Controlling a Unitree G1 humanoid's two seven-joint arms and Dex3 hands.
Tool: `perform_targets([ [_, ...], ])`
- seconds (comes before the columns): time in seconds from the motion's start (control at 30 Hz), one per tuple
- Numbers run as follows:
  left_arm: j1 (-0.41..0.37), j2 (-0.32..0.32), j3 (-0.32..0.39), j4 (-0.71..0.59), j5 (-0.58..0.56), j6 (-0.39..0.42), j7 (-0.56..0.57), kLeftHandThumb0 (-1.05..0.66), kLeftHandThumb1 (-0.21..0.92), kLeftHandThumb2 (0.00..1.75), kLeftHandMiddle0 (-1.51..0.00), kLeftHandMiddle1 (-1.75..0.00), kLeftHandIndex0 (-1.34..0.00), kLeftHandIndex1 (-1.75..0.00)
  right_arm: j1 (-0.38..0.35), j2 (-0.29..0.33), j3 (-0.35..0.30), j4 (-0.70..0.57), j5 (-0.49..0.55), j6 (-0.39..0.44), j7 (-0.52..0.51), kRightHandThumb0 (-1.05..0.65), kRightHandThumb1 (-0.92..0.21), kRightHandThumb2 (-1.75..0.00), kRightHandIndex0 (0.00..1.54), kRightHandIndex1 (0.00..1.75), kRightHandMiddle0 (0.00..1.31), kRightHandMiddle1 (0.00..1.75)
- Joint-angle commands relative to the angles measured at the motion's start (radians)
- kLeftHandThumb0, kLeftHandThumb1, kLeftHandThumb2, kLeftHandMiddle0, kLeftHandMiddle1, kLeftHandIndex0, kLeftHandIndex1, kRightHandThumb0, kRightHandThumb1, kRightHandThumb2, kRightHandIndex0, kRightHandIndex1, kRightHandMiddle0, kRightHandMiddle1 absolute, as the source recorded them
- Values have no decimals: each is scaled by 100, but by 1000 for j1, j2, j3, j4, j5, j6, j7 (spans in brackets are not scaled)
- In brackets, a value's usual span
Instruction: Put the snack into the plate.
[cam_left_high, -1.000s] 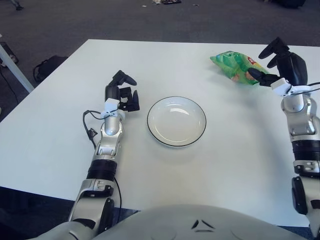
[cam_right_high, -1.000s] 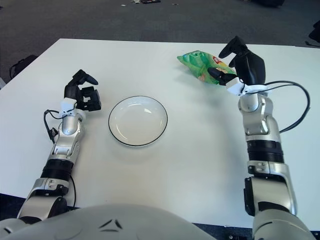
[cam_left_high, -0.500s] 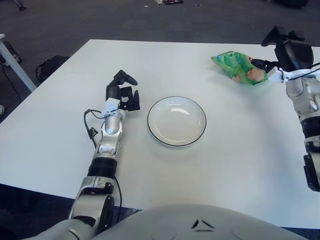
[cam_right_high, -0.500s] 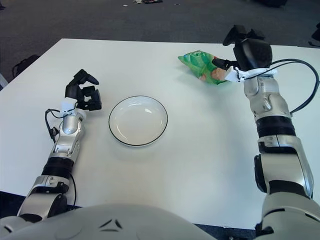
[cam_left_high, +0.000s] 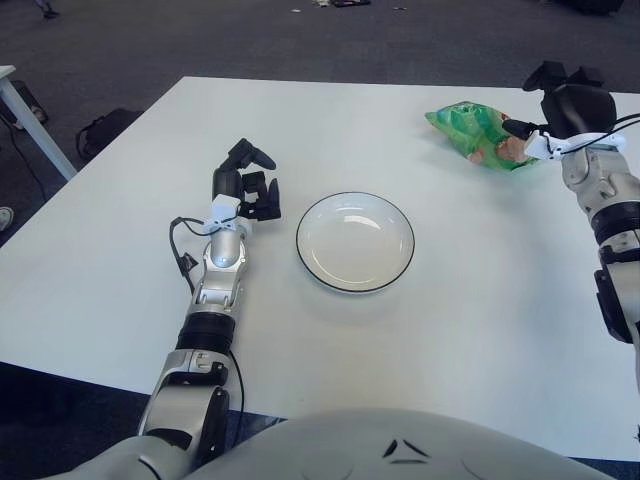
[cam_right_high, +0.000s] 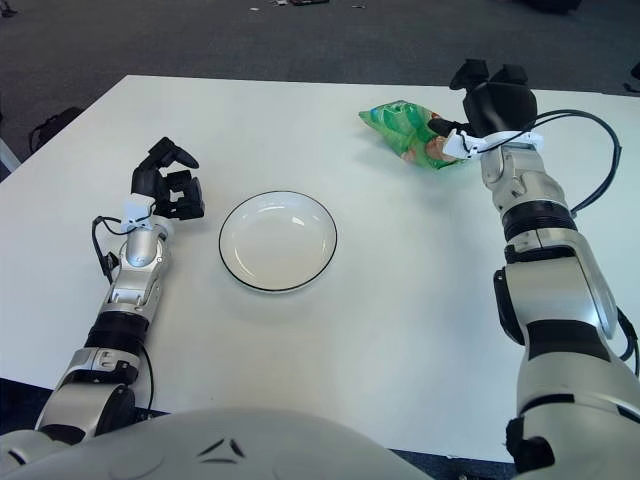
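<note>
Here the snack (cam_right_high: 410, 135), a crinkled green foil bag, is found flat on the white table (cam_right_high: 400, 300) at its far right, well apart from the plate (cam_right_high: 278, 241), which is set in the middle so either arm can reach it. The right hand (cam_right_high: 487, 100) hovers above the bag's right end (its fingers are not touching it). The left hand (cam_right_high: 168, 190) is parked left of the round, glossy, dark-rimmed plate, fingers curled on nothing.

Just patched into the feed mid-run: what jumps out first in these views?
The green snack bag at the table's far right, with the right hand above its right end; the fingers have not closed on it. The white plate with a dark rim sits mid-table with nothing in it. The left hand rests just left of the plate, holding nothing.
</note>
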Motion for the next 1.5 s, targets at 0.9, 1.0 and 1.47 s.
perform_targets([
  [0.9, 197, -50, -25, 39, -3, 37, -14, -51, 25, 140, -134, -175, -67, -175, -110, 130, 53, 148, 91, 38, 144, -95, -92, -102, 2, 78, 0, 98],
  [1.0, 201, -50, -25, 35, -11, 35, -23, -51, 25, 140, -135, -175, -67, -175, -115, 145, 58, 153, 89, 44, 144, -95, -92, -103, 3, 78, 0, 98],
  [1.47, 209, -50, -25, 41, -25, 17, -43, -52, 23, 142, -136, -175, -69, -175, -120, 195, 65, 172, 104, 53, 189, -93, -92, -102, 1, 69, 0, 103],
])
